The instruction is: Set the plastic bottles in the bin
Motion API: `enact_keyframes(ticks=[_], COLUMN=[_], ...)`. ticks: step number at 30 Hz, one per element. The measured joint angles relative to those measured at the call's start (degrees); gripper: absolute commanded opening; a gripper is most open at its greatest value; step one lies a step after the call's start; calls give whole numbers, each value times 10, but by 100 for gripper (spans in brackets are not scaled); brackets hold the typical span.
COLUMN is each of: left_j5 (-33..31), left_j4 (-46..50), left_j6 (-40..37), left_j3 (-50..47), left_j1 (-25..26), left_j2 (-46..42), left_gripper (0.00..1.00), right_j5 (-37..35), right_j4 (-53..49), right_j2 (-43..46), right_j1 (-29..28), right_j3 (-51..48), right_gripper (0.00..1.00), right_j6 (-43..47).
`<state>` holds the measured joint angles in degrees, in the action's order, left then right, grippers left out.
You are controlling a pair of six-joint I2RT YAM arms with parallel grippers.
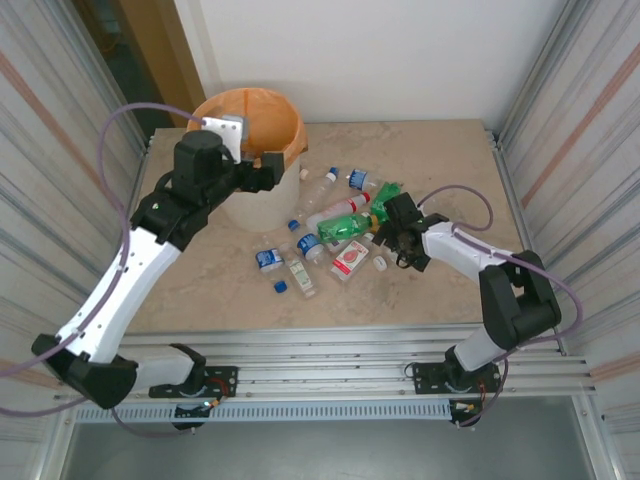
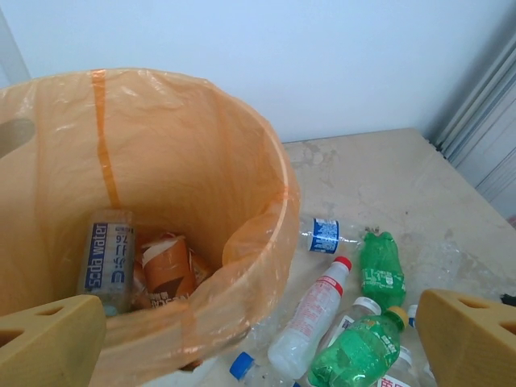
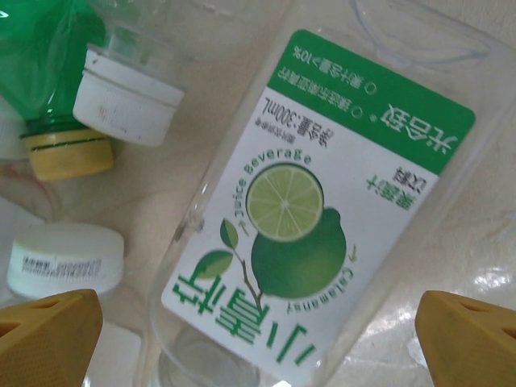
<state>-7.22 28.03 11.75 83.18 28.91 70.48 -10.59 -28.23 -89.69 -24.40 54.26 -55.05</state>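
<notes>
The left claw (image 2: 258,343) hung wide and empty above the bin (image 2: 272,201) (bottles (image 2: 106,258) already inside); the right claw (image 3: 258,339) gaped wide over a lime-labelled bottle (image 3: 322,201).

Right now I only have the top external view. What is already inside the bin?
Observer: The left wrist view shows a clear bottle with a blue soda water label lying in the bin.
Operator: Is that arm holding anything?
Observer: No, the left gripper is open with nothing between its fingers.
Operator: What is the other arm over?
Observer: The right gripper is open, and a clear bottle with a lime label lies between its fingers in its wrist view.
</notes>
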Motion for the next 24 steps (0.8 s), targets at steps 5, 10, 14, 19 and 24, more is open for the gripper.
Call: enact_keyframes(ticks=[5,10,14,19,24], left_j5=[-1,-1,-1,-1,-1], left_j4=[-14,-17,-18,-18,-18], left_j6=[8,12,15,19,21], left_j3=[-28,-36,-37,-38,-38], left_j1=[0,0,0,0,0], left_j2=[-29,-29,-28,-26,-26], left_gripper=[99,99,99,99,99], right_j5=[-3,-2,-1,1,10], right_j4=[8,14,19,25,30], right_j2=[-44,-70,-77,-78,-78], right_j1=[3,12,16,22,30], right_j3=[14,14,14,12,7], right_gripper=[98,99,94,88,85], right_j6=[0,0,3,15,23])
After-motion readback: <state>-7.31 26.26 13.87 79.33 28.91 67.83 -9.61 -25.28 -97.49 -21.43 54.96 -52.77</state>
